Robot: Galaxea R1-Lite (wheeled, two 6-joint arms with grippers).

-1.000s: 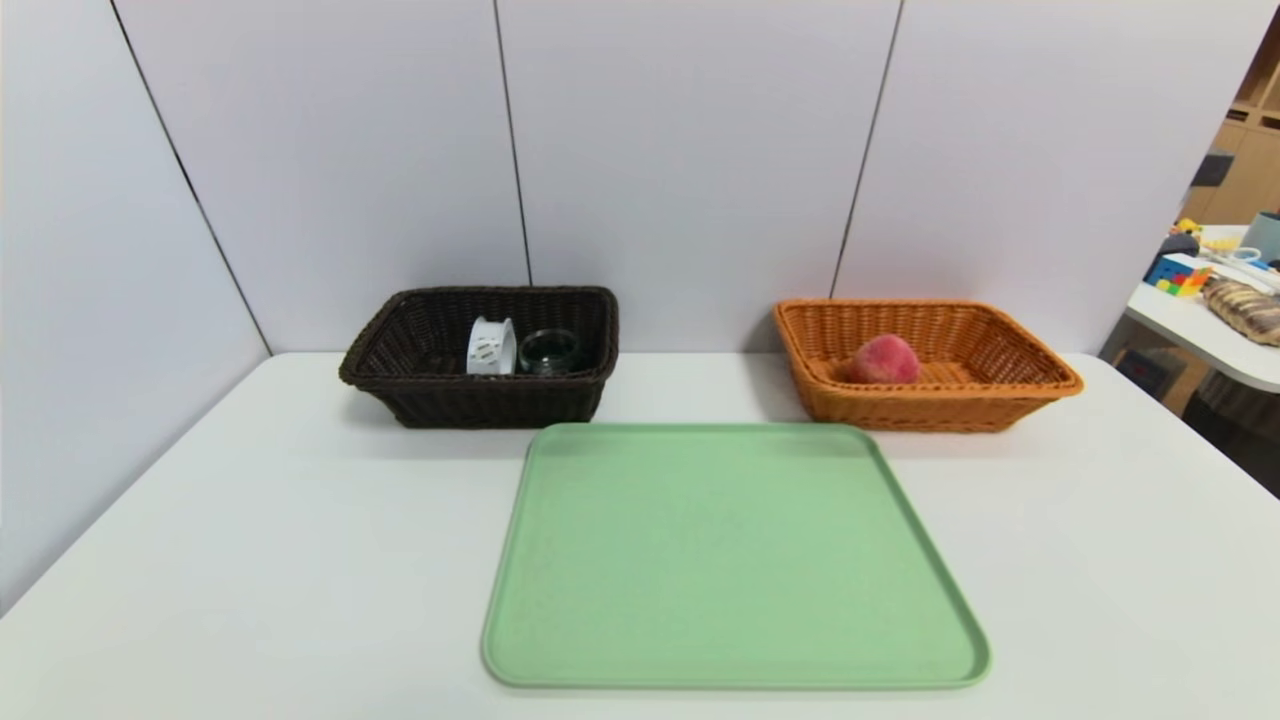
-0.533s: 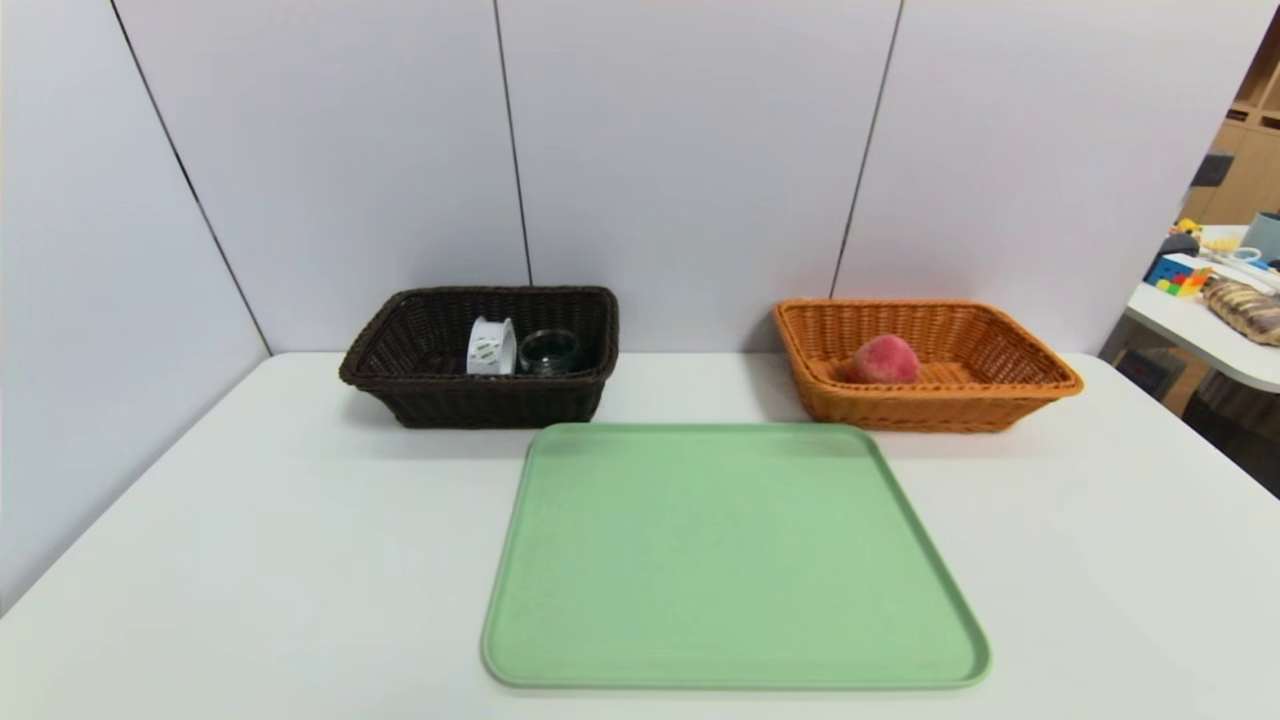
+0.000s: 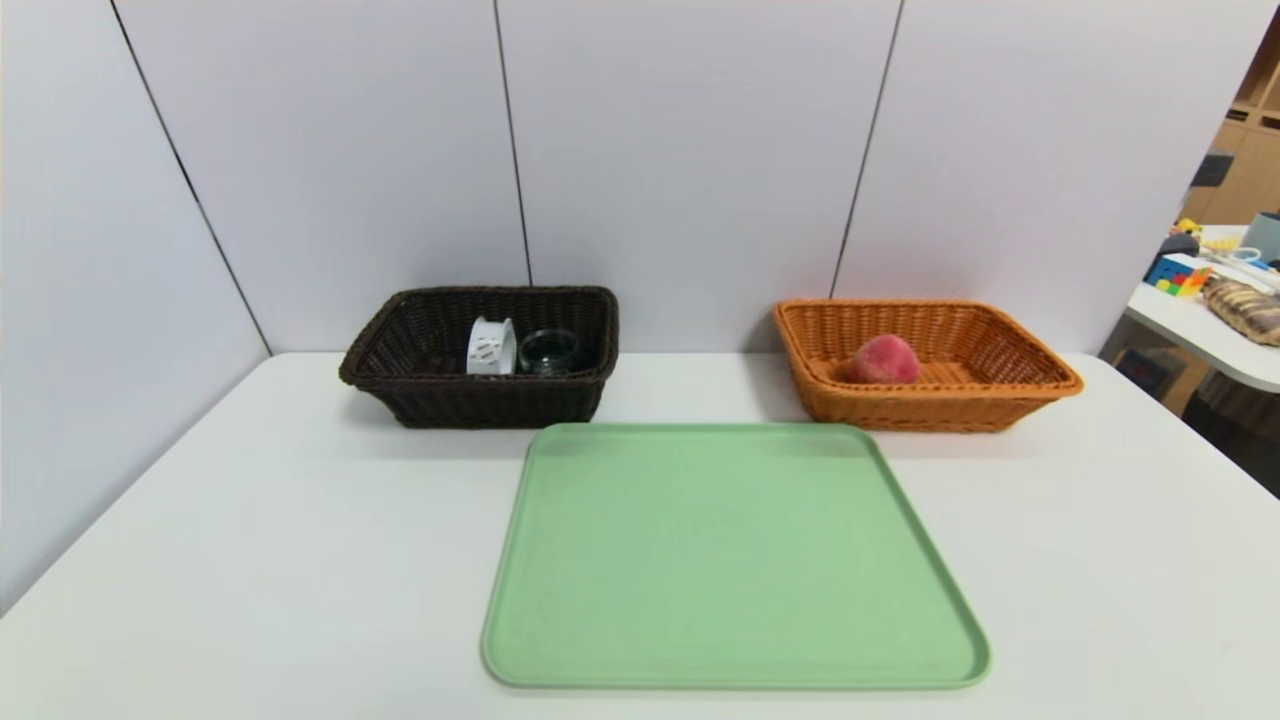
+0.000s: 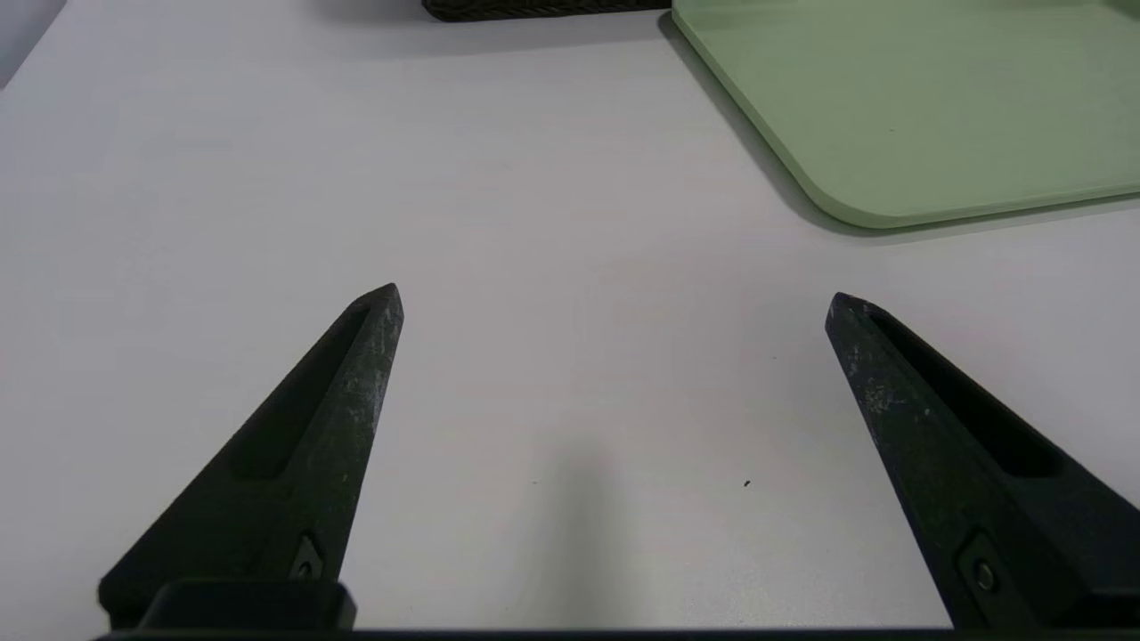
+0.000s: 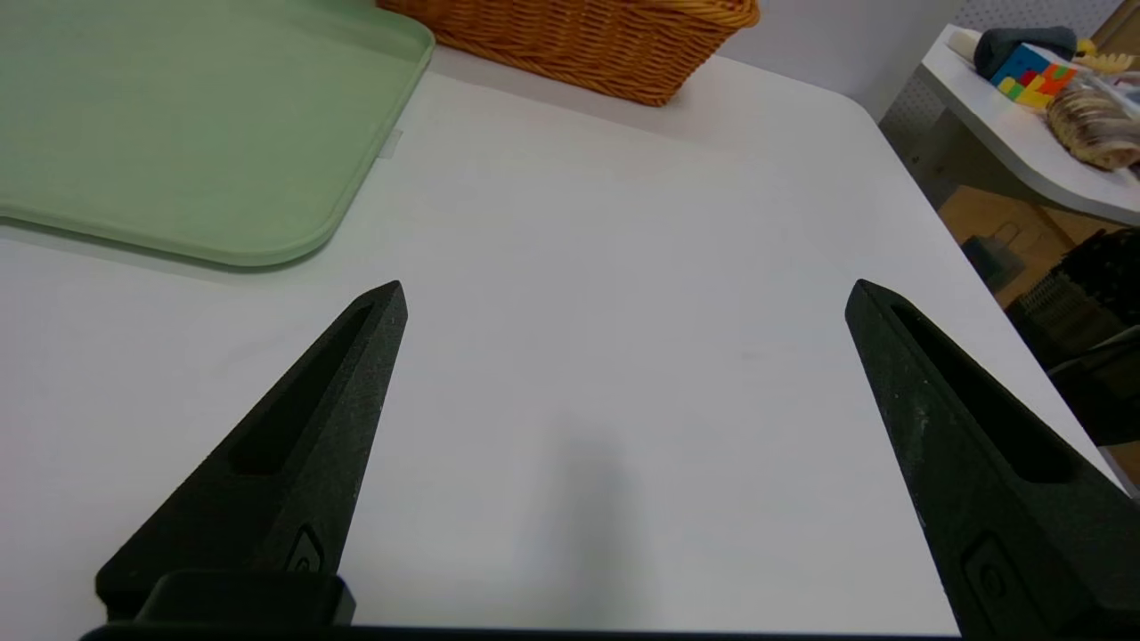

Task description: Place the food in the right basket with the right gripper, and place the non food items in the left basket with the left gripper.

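Looks like the sorting's done, so both the left gripper (image 4: 614, 307) and right gripper (image 5: 628, 285), wide open and empty, can just stay parked.

The place looked like a robot test station in a lab or workroom, though which could not be told for sure. A plain white table (image 3: 250, 560) stood against smooth pale wall panels (image 3: 690, 150) with thin dark seams. Past its right edge, a second white tabletop (image 3: 1225, 345) held a multicoloured puzzle cube (image 3: 1180, 274) and other small items, with light-brown wooden cabinetry (image 3: 1235, 170) behind. White pegboard (image 5: 1038, 13) showed there too.
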